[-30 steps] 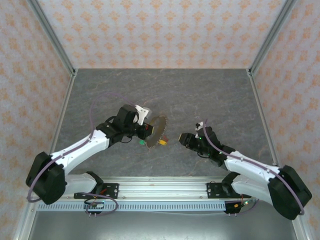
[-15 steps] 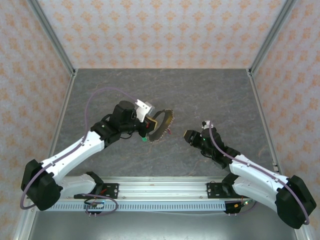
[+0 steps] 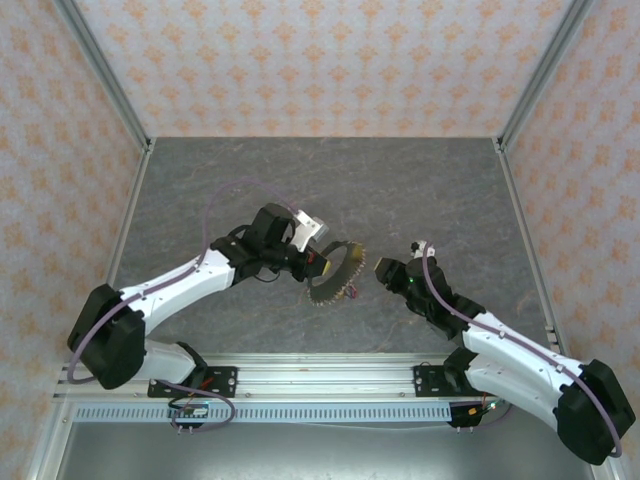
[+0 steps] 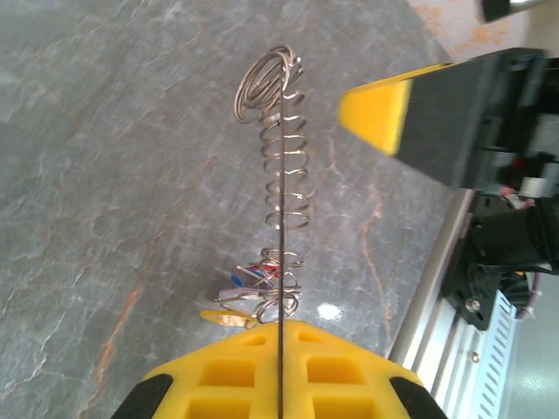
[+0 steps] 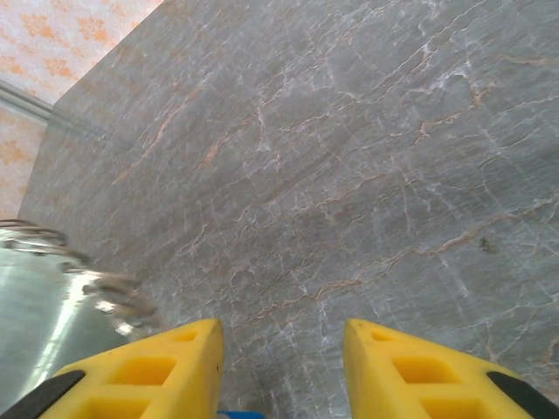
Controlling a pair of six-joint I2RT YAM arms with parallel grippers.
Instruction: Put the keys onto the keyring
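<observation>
The keyring (image 3: 338,272) is a thin, flat ring with a wire coil along its edge, held up off the table by my left gripper (image 3: 318,263), which is shut on its flat part. In the left wrist view the keyring (image 4: 281,166) runs edge-on away from the left gripper (image 4: 279,349). Several keys (image 4: 249,284) with blue, red, white and yellow heads hang bunched on the coil just beyond the fingertips. These keys (image 3: 350,291) dangle below the ring. My right gripper (image 3: 381,270) sits just right of the ring, open. The right gripper (image 5: 279,349) has only table between its fingers, with the blurred keyring (image 5: 109,292) to its left.
The grey marbled table (image 3: 420,190) lies bare behind both arms. A metal rail (image 3: 330,375) runs along the near edge. Patterned walls close in the back and sides. A sliver of blue (image 5: 236,414) shows at the bottom edge between the right finger bases; I cannot tell what it is.
My left gripper has carried the keyring to the right, close to the right gripper, and the ring has turned. The right gripper has edged up and slightly right and opened slightly wider.
</observation>
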